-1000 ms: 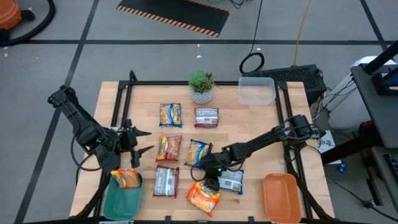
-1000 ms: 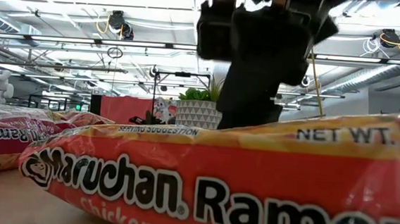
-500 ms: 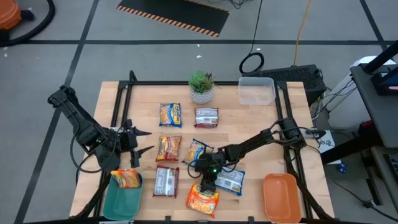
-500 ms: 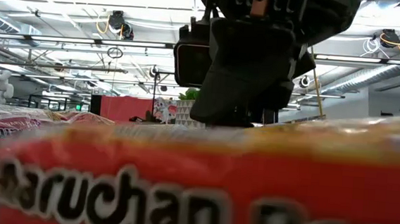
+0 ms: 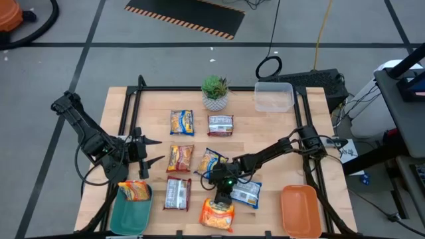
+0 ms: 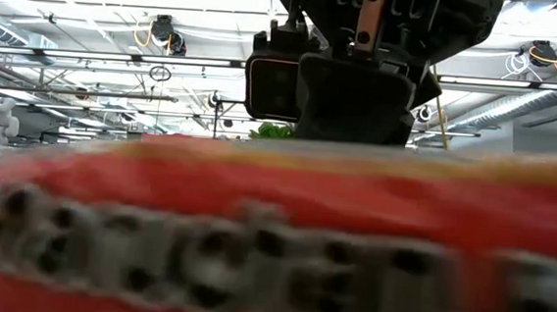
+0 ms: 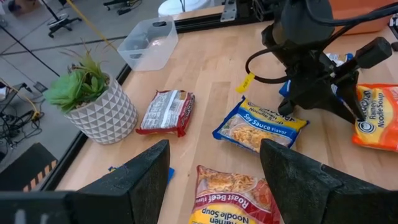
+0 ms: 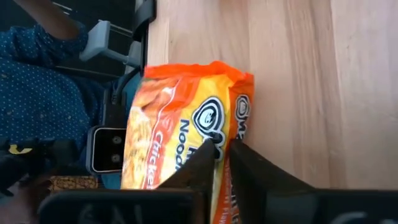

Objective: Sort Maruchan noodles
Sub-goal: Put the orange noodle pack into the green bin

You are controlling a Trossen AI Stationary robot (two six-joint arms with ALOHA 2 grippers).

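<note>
In the high view the right pincer [image 5: 222, 199] sits at the lower middle of the frame, pinched nearly closed on the upper edge of an orange Maruchan chicken packet [image 5: 217, 214] that lies near the tabletop's [image 5: 272, 133] front edge. In the right wrist view the two dark fingers [image 8: 202, 163] meet on that packet's [image 8: 180, 130] long side. The low view shows the packet [image 6: 273, 234] filling the lower frame, blurred.

The left pincer [image 5: 147, 151] waits at the middle left of the high view, its fingers spread wide with nothing between them.

Other packets lie across the tabletop's centre: a soy sauce packet [image 7: 261, 124], a dark red one [image 7: 166, 112], a roast beef one [image 7: 233, 196]. One orange packet [image 5: 135, 190] rests in the teal tray [image 5: 126, 216] at lower left. The orange tray [image 5: 300, 209] stands at lower right.
</note>
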